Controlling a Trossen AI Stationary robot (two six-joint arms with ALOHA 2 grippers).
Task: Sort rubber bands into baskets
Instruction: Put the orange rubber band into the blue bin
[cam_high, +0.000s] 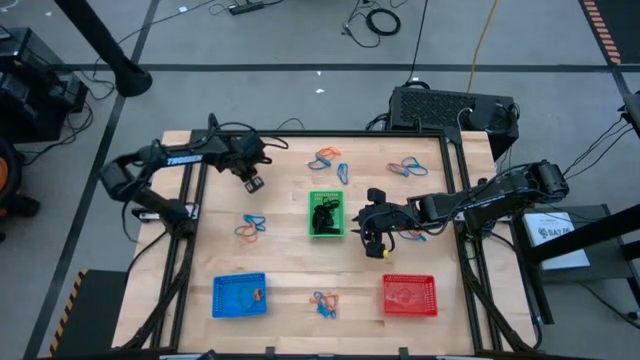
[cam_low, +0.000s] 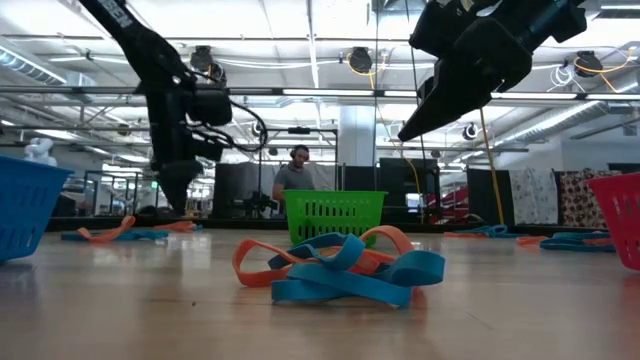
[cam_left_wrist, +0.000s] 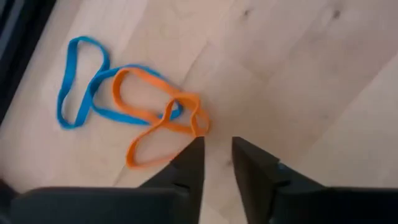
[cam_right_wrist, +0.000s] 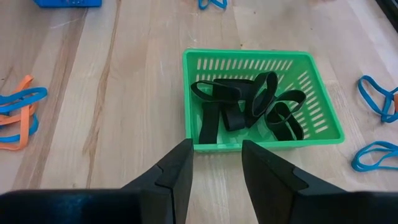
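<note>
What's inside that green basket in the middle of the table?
The green basket holds several black rubber bands, piled and overlapping. The pile covers part of the basket floor, so anything under it cannot be seen.

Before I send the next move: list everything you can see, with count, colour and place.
green basket: one, table centre.
black rubber bands: several, in the green basket.
blue basket: one, near-left.
red basket: one, near-right.
loose rubber bands: orange and blue, several clumps on the table.
table: one, light wood.
person: one, in the room behind.
left gripper: far-left, empty.
right gripper: open, beside the green basket.
</note>
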